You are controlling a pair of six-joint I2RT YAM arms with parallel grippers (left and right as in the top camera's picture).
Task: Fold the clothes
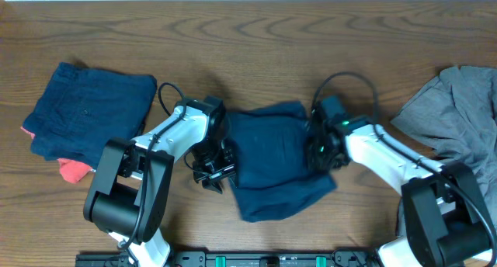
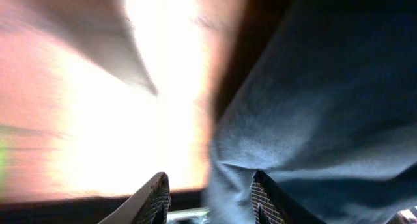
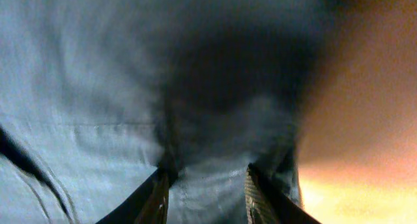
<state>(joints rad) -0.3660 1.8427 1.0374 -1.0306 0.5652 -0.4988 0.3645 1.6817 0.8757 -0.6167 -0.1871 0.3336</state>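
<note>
Dark navy shorts (image 1: 276,162) lie crumpled in the middle of the table. My left gripper (image 1: 213,172) is at their left edge. In the left wrist view its fingers (image 2: 208,196) are apart, with the shorts' edge (image 2: 313,107) reaching between them. My right gripper (image 1: 320,154) is over the shorts' right edge. Its fingers (image 3: 205,191) are apart and press down on the navy fabric (image 3: 98,87). A folded navy garment (image 1: 89,108) lies at the far left on a coral-red piece (image 1: 74,171). A grey garment (image 1: 458,116) lies at the far right.
The wooden table (image 1: 256,42) stretches bare along the back. A black rail (image 1: 256,259) runs along the front edge between the two arm bases. Cables loop above both wrists.
</note>
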